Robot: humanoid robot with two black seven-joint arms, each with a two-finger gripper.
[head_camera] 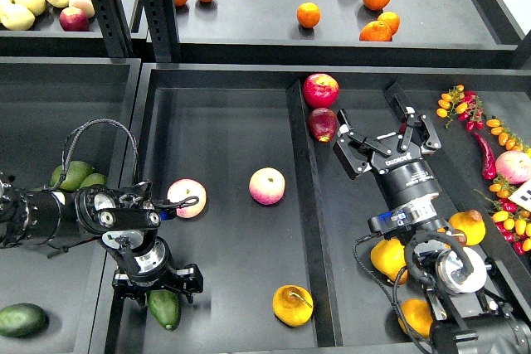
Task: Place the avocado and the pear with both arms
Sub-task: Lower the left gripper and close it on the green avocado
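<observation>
Faintly, unreadable white lettering on the right pincer, fingers apart.

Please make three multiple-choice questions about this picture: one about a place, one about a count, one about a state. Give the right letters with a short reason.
1. Where does the roundish yellow-orange pear with the thin brown stem lie?
A. on the upper shelf
B. on the dark tray floor near the front edge
C. between the right tool's fingers

2. How many pink-blushed pale peaches lie in the middle tray?
A. two
B. four
C. none

3. What is the state of the right tool?
A. shut on a fruit
B. out of view
C. open and empty

Answers: 1 B, it rests alone on the tray floor. 2 A, one lies by the left arm, one in the centre. 3 C, its fingers stand spread with nothing between them.
</observation>
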